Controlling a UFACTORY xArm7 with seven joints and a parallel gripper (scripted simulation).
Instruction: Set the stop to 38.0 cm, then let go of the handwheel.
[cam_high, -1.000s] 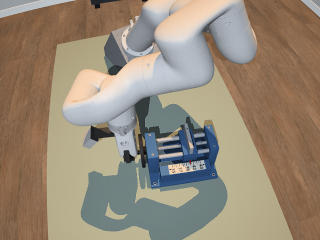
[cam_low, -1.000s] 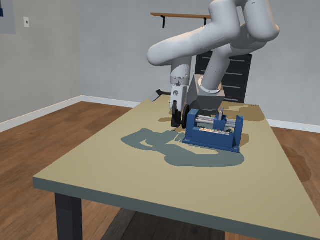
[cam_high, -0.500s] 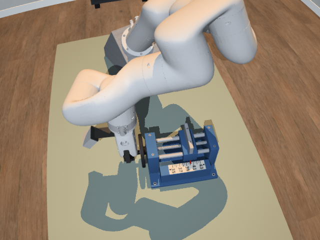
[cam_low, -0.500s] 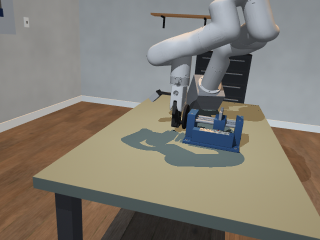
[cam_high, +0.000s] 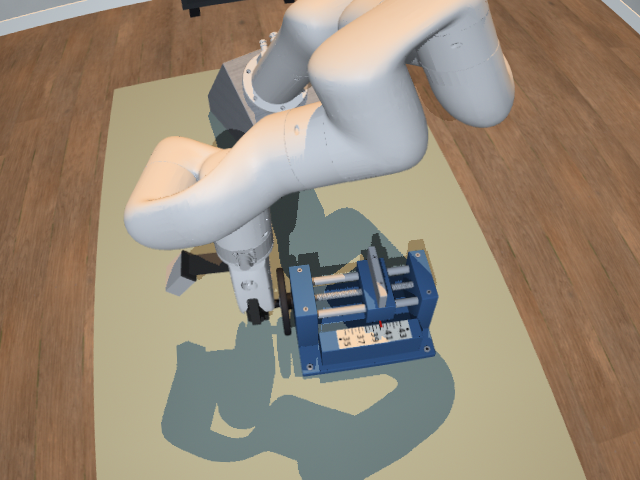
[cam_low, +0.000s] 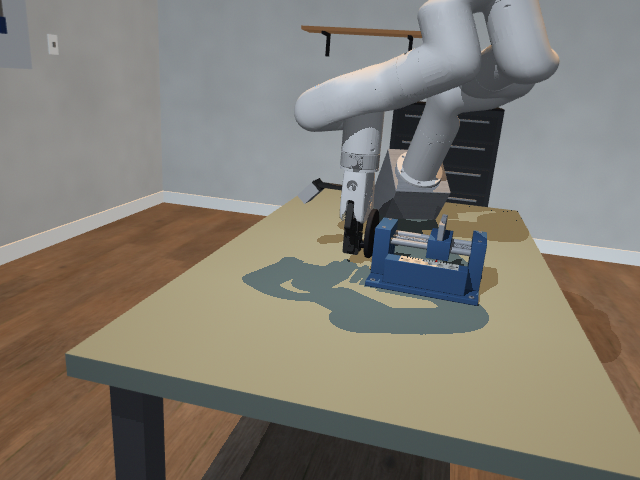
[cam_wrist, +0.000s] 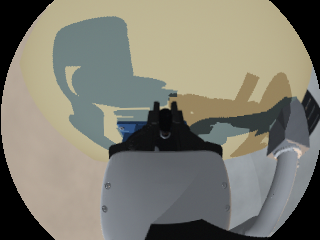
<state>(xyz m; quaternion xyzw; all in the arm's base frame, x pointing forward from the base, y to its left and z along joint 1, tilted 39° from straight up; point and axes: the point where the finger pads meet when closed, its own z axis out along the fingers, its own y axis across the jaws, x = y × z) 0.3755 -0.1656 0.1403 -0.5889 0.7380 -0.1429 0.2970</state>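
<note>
Okay, stop: grey upright plate on a blue carriage, right of centre in top view, riding the rods of the blue fixture. Red pointer sits between the 39 and 41 labels on the scale in top view, so above 38. Dark handwheel is at the fixture's left end, disc upright. Gripper is just left of it, pointing down, fingers nearly together, clamped on the wheel's dark handle; wrist view shows it between them. White arm reaches in from the upper right of top view. Fixture stands on the tan tabletop, shadows around it. Exterior background: black drawer unit behind the arm, wooden wall shelf at the top, wood floor around the table.
</note>
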